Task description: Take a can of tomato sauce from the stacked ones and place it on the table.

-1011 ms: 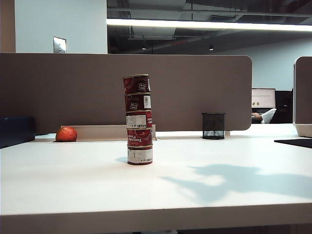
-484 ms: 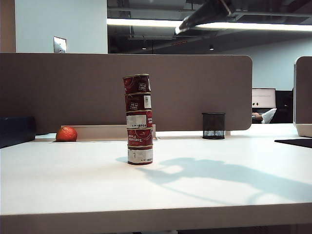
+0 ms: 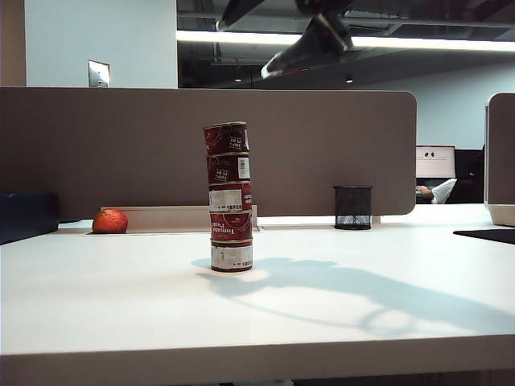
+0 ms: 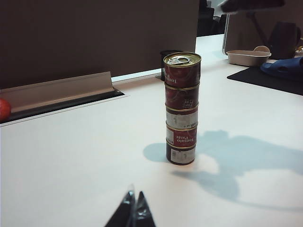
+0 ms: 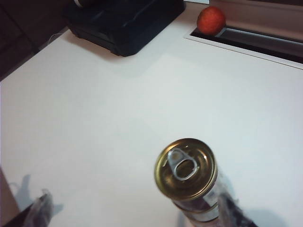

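The stacked ones (image 3: 229,197) form a column of several dark-red tins on the white table (image 3: 121,305). The top can of tomato sauce (image 3: 225,138) bears a small white label patch; from above its gold pull-tab lid (image 5: 185,168) shows. My right gripper (image 3: 241,51) hangs open above and slightly right of the stack, touching nothing. In the right wrist view the right gripper (image 5: 136,208) has the top can near one of its fingers (image 5: 232,210). My left gripper (image 4: 134,198) is shut and empty, low over the table, well short of the stack (image 4: 182,109).
An orange-red fruit (image 3: 109,221) lies by the brown partition (image 3: 121,145) at the back left. A black mesh cup (image 3: 352,207) stands at the back right. A black case (image 5: 123,21) sits at the left edge, a dark mat (image 3: 487,235) at the right edge.
My right gripper has come into the exterior view from the upper right and moved left toward the stack's top. Its shadow slid left across the table. The cans have not moved.
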